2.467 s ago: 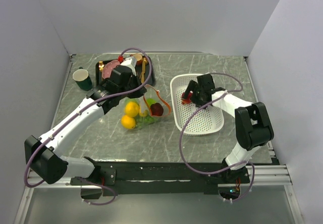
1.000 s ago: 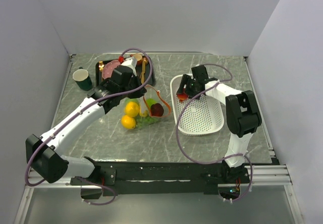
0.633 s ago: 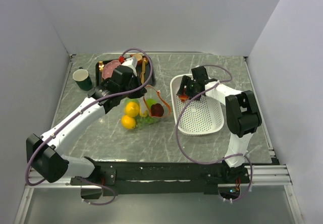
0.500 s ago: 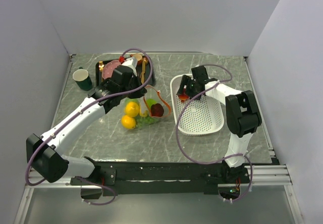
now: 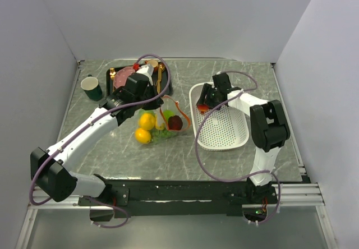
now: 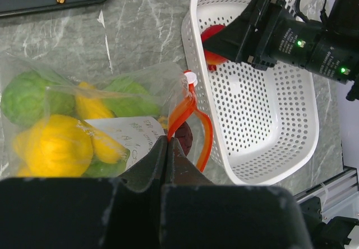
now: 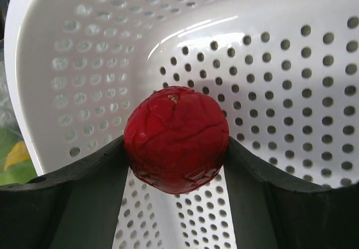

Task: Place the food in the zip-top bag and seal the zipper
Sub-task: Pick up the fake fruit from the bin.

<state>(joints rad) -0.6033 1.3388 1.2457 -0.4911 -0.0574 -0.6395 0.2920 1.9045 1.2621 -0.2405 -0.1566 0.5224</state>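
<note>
The clear zip-top bag (image 5: 157,123) lies on the table with yellow lemons (image 5: 146,120), green pieces (image 6: 25,95) and a dark purple piece (image 5: 175,122) inside. Its orange-red zipper (image 6: 188,111) gapes open toward the basket. My left gripper (image 6: 168,139) is shut on the zipper strip at the bag's mouth and holds it up. My right gripper (image 7: 176,148) is shut on a red toy fruit (image 7: 176,138), holding it just above the floor of the white basket (image 7: 67,64) at its left end; the fruit also shows in the top view (image 5: 203,106).
A black tray (image 5: 120,89) with a pink plate and gold cutlery (image 5: 159,76) sits at the back left. A dark green cup (image 5: 91,87) stands at the far left. The white perforated basket (image 5: 230,134) lies right of the bag, close to its mouth.
My right gripper has moved left inside the basket with the red fruit in it. The left gripper keeps its hold on the zipper and has barely moved.
</note>
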